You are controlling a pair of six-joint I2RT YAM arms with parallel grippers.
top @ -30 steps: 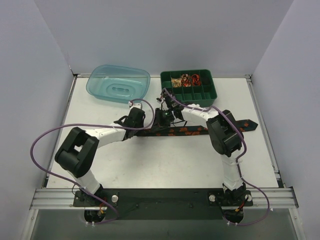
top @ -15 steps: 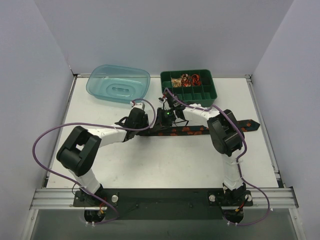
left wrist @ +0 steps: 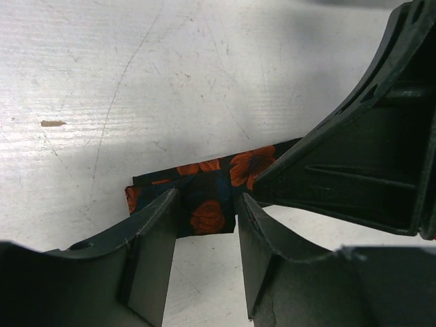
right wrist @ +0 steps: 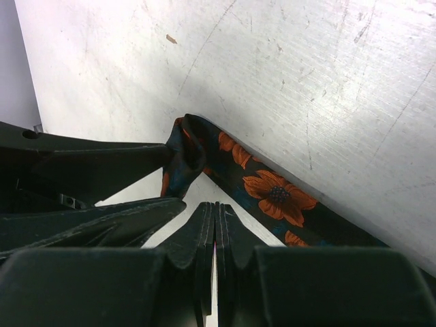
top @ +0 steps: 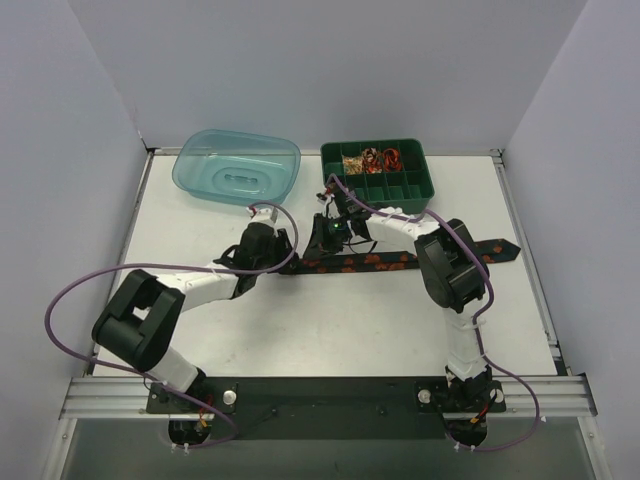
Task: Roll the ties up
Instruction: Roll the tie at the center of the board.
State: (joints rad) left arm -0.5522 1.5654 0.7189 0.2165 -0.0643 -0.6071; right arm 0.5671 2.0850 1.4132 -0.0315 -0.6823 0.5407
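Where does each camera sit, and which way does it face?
Top external: above and behind the arms, facing down on the white table, blue plastic tub and green compartment tray; left arm and right arm show whole.
Left wrist: on the left arm, facing the folded end of the black, orange-flowered fabric necktie; its open jaws frame it.
Right wrist: on the right arm, facing along that necktie; its shut jaws show below.
Shared: both wrist views show that folded end and the other's jaws.

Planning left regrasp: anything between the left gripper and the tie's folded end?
Nothing visible. The open left gripper sits right at the tie, at its folded end; the shut right gripper is close beside, not between.
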